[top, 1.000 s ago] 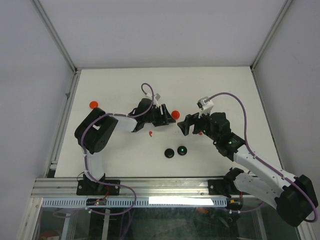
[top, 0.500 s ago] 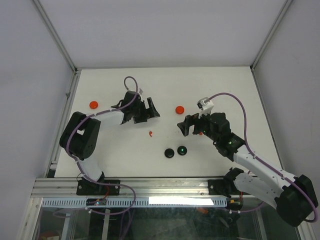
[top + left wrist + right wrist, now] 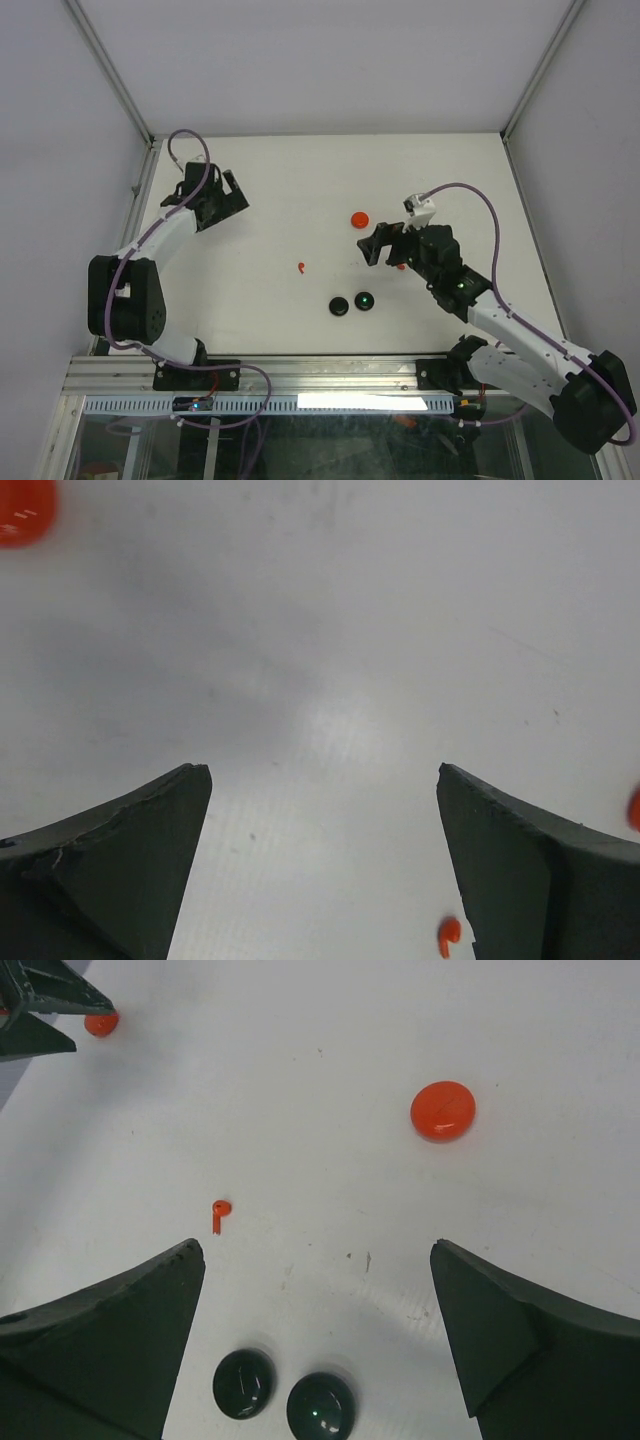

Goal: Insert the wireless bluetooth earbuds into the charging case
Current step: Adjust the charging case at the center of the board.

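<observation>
One tiny red earbud (image 3: 301, 266) lies on the white table near the middle; it also shows in the right wrist view (image 3: 220, 1212) and in the left wrist view (image 3: 449, 935) beside the right finger. Another red earbud shows partly under my right gripper. Two round black discs (image 3: 340, 306) (image 3: 366, 299) lie in front of it; the right one shows a green light (image 3: 320, 1406). My left gripper (image 3: 232, 195) (image 3: 322, 770) is open and empty at the far left. My right gripper (image 3: 372, 245) (image 3: 318, 1250) is open and empty, above the table just behind the black discs.
A round red disc (image 3: 360, 218) (image 3: 443, 1110) lies behind my right gripper. Another red disc (image 3: 100, 1023) lies by the left gripper's fingers (image 3: 40, 1005); the left arm hides it in the top view. The table's left rail (image 3: 140, 200) is close to the left arm.
My left arm has swung away from the middle to the far left of the table, and its gripper has opened wider. The right arm has barely moved. The red disc by my right gripper has moved slightly back and to the right; the earbuds and other discs lie where they were.
</observation>
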`<action>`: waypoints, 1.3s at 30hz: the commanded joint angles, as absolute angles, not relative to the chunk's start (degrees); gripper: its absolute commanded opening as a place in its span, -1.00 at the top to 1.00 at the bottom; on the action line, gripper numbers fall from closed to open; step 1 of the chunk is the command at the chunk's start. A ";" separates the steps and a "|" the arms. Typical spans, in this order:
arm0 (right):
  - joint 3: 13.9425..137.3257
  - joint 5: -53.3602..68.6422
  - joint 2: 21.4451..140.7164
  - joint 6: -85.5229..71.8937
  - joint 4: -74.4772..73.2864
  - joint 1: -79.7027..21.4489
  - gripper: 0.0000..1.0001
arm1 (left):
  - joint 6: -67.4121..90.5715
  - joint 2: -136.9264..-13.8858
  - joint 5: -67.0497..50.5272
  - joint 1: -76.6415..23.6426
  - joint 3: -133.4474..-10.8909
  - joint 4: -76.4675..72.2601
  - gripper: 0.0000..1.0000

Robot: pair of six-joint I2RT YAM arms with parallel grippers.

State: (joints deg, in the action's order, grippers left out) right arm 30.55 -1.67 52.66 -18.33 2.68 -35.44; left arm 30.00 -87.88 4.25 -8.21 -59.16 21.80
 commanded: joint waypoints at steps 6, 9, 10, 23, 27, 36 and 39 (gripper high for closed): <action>29.46 -3.62 47.23 -18.34 7.82 -35.26 -0.98 | 20.81 -96.39 17.70 2.32 -72.31 27.09 -0.98; 29.01 -4.41 46.53 -17.92 7.80 -35.25 -0.98 | 17.55 -100.82 15.17 5.05 -75.47 26.75 -0.98; 28.85 -4.82 46.36 -17.93 7.82 -35.24 -0.98 | 16.89 -101.91 13.76 5.98 -76.20 26.72 -0.98; 28.91 -4.35 48.01 -17.35 8.25 -35.24 -0.98 | 8.88 -110.65 11.45 11.19 -81.83 27.51 -0.87; 29.10 -4.19 48.86 -17.36 8.24 -35.25 -0.98 | 8.45 -112.72 9.82 11.11 -82.73 27.81 -0.75; 29.41 -4.05 50.46 -17.29 8.44 -35.26 -0.98 | 6.70 -115.83 7.33 10.65 -83.29 28.04 -0.08; 29.94 -3.74 51.34 -17.23 7.92 -35.24 -0.98 | 5.93 -116.63 7.64 10.23 -83.66 28.05 -0.08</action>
